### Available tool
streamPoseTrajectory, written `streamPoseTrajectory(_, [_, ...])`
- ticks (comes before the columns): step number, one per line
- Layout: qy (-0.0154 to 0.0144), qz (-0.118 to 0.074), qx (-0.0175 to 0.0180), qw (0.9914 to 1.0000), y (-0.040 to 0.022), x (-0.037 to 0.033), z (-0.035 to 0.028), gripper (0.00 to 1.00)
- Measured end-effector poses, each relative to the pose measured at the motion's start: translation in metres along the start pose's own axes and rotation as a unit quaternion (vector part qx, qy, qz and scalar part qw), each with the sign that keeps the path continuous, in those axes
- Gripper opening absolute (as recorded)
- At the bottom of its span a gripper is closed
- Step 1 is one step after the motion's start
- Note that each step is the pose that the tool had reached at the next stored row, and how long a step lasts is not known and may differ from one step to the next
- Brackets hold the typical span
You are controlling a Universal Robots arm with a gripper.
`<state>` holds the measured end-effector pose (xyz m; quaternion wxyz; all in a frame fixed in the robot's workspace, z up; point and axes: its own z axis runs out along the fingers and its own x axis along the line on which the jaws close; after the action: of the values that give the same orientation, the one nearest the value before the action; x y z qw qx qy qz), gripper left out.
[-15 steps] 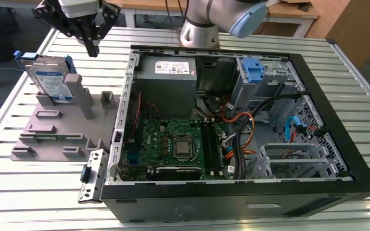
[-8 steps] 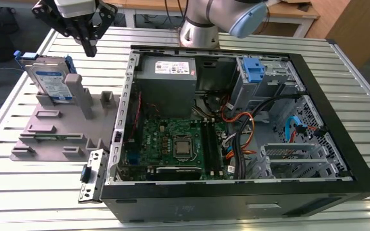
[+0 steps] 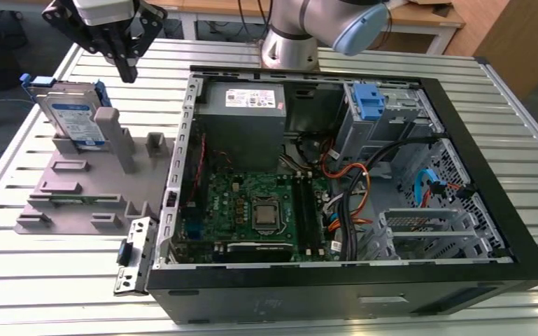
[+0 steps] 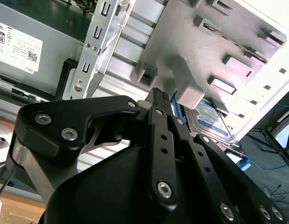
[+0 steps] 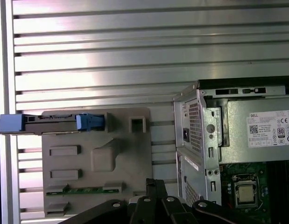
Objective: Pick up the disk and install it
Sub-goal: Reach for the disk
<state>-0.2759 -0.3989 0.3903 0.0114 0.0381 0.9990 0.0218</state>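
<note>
Pincer hangs over the slatted metal surface with its fingers drawn together and nothing between them. It sits near the disk but clear of it, above it and a little toward the exterior view's right. The disk stands on edge in a slot at the far end of the grey holder, label face showing and blue rails at its ends. In the first wrist view it appears edge-on along the holder's margin, with the pincer well apart from it. In the second wrist view the disk lies just past the fingertips, partly behind a grey post of the holder. Nothing has been picked up yet, and the open computer case waits beside the holder with its blue clip piece upright in the drive bay. The chief risk, as I judge it, is the approach: fingers this close together would strike the disk's top edge rather than straddle it, and could tip it in its slot. The post stands tight against one face, so a finger may jam there. A grip on the plastic rails could slip. Loose cables near the bay may snag the disk on entry.
</note>
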Motion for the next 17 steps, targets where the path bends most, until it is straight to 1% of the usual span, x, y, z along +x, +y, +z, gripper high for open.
streamPoseTrajectory(15, [0.0000,0.000,0.0000,1.00000,-0.0001,0.0010,0.0000,0.11])
streamPoseTrajectory(17, [0.0000,0.000,0.0000,1.00000,-0.0002,0.0027,-0.0001,0.11])
